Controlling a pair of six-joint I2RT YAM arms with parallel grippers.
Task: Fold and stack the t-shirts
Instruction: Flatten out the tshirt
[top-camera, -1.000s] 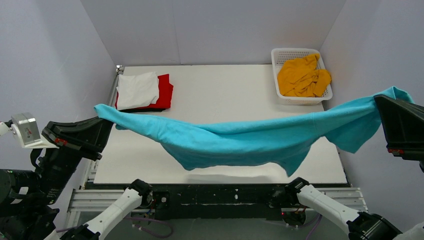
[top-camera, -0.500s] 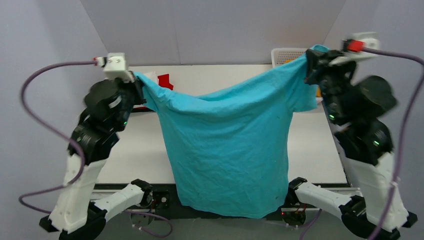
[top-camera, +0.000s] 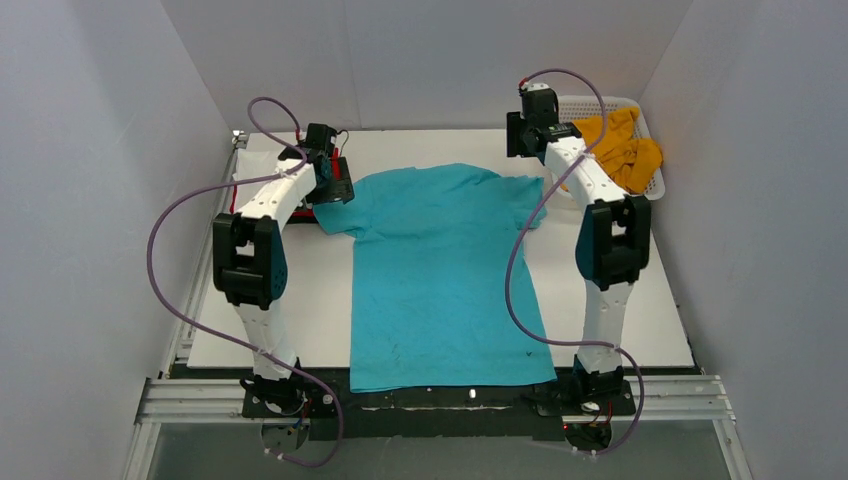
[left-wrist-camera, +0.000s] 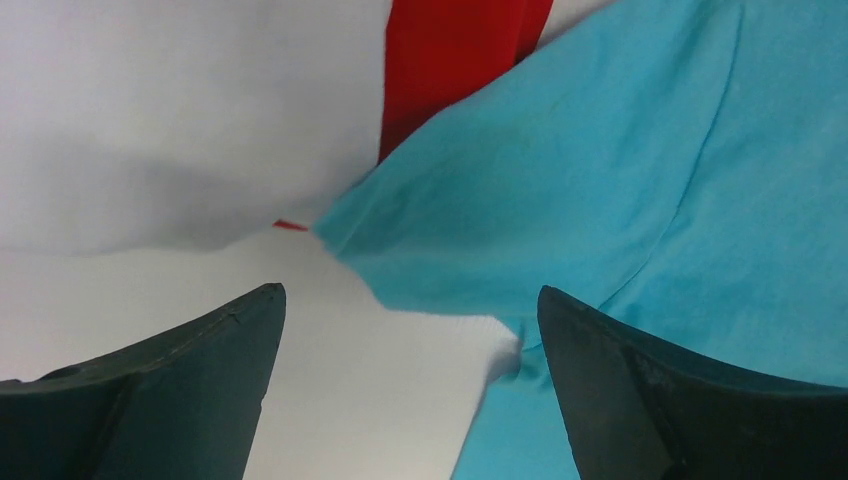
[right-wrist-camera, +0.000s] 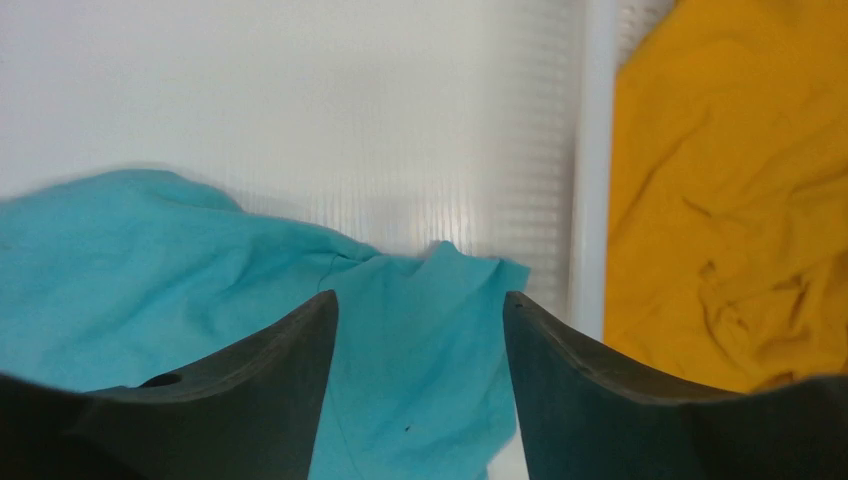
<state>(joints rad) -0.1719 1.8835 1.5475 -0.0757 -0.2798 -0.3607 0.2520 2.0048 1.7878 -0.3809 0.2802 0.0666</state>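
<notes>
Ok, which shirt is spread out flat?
The turquoise shirt, lying open mid-table. The white shirt, red shirt and black shirt sit stacked far left; the yellow shirt is crumpled in the basket.

Bright, even overhead light; faint soft shadows; wrist views slightly soft.

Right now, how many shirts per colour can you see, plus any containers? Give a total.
Turquoise shirt: 1
Yellow shirt: 1
White shirt: 1
Red shirt: 1
Black shirt: 1
Basket: 1
Total: 6 (5 shirts, 1 basket)
</notes>
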